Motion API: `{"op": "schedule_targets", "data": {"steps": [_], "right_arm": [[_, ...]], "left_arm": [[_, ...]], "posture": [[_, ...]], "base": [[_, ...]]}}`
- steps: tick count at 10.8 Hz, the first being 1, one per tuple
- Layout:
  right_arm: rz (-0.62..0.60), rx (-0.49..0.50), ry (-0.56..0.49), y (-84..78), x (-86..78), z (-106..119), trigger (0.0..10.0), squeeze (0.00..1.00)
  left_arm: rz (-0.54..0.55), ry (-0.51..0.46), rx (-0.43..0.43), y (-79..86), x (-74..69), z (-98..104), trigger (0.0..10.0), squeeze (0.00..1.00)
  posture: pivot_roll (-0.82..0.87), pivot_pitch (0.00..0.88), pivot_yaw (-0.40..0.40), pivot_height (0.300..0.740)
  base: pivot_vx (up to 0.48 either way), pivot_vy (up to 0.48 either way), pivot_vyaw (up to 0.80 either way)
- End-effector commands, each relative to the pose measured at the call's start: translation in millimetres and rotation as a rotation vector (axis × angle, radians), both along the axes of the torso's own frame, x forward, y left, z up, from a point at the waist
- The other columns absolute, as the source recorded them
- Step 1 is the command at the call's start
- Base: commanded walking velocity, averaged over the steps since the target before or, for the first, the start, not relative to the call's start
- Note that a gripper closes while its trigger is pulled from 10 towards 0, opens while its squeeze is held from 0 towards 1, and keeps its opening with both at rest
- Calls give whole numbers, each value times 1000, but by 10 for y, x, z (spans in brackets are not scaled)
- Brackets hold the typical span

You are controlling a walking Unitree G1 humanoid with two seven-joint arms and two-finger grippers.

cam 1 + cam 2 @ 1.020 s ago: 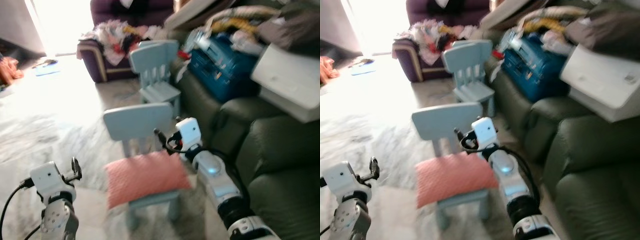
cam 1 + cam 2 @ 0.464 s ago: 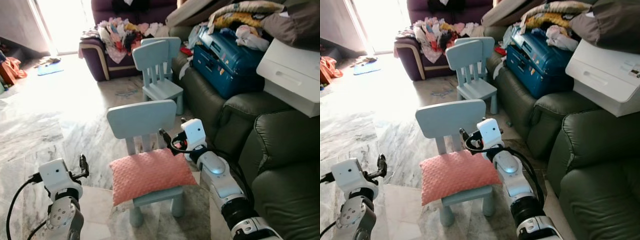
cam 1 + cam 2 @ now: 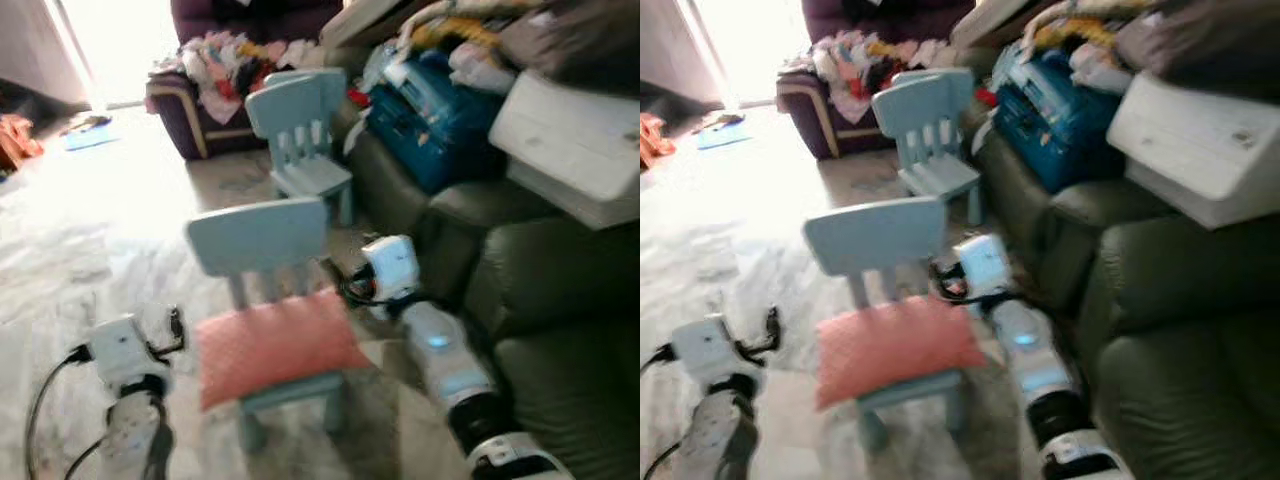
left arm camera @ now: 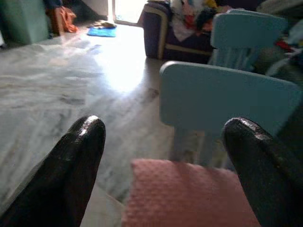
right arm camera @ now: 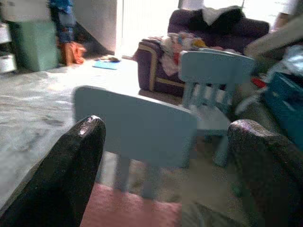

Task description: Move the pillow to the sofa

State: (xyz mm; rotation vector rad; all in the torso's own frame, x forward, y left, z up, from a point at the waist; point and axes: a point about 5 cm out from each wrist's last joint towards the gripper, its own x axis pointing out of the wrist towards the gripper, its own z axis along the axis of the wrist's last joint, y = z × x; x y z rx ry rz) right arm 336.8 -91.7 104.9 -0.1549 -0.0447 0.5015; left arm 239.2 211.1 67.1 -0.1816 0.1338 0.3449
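Observation:
A pink pillow (image 3: 275, 340) lies on the seat of a small light-blue chair (image 3: 255, 235) in front of me. My left gripper (image 3: 176, 326) hovers open just off the pillow's left edge; its wrist view looks between the black fingers (image 4: 78, 156) at the pillow (image 4: 189, 196). My right gripper (image 3: 335, 275) is open at the pillow's far right corner, by the chair back (image 5: 137, 127). The dark green sofa (image 3: 560, 300) runs along my right side. The eye views are blurred.
A blue suitcase (image 3: 440, 120), a white box (image 3: 570, 140) and bedding are piled on the sofa's far seats. A second light-blue chair (image 3: 300, 130) stands behind the first. A purple sofa heaped with clothes (image 3: 220, 70) is at the back. Marble floor (image 3: 90, 210) opens to the left.
The whole picture has shifted and blurred, so the camera moved. Both grippers stay open beside the pillow; the left one looks slightly nearer its edge.

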Motion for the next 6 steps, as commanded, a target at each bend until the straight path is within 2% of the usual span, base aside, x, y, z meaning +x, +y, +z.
{"op": "schedule_targets", "data": {"steps": [1,6], "right_arm": [[26,9,-15,108,7,43,10000,0],[33,6,-20,125,12,56,10000,0]], "left_arm": [[25,-6,21,84,-16,28,10000,0],[43,-15,8,84,-15,26,10000,0]], "posture": [[-127,0,49,740],[-128,0,42,740]], "base": [[0,0,0],[0,0,0]]}}
